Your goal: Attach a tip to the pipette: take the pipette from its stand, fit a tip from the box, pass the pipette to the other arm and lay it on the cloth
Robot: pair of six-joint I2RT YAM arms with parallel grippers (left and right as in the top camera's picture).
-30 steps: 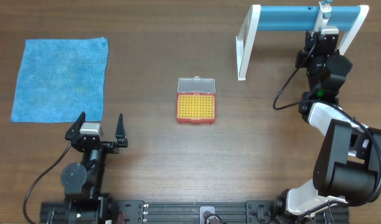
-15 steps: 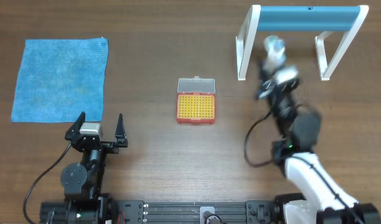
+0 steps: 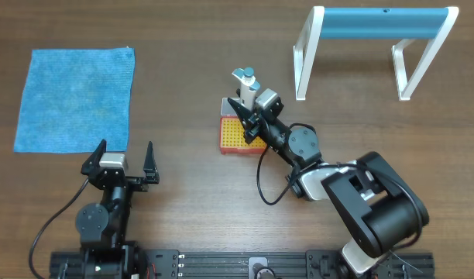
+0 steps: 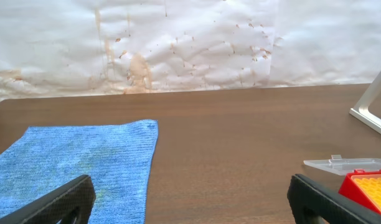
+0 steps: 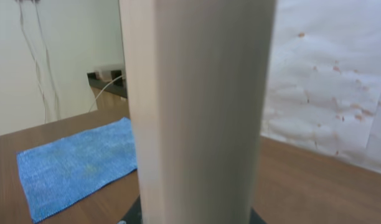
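Pipette (image 3: 248,84) stands upright between the right jaws, which are clamped on its body. It is off the stand (image 3: 376,23), which is well apart from those jaws. The tip box (image 3: 234,136), lid open, appears to lie just beneath the right jaws on the surface (image 3: 183,201).

Judgement: the vertical hold lines the shaft up for a straight press into a tip. The pipette's lower end is hidden, so I cannot tell whether a tip is seated.

Left jaws are apart and empty, with the cloth (image 3: 74,101) just ahead of them. They are probably parked there for the handover, close to the lay-down spot.
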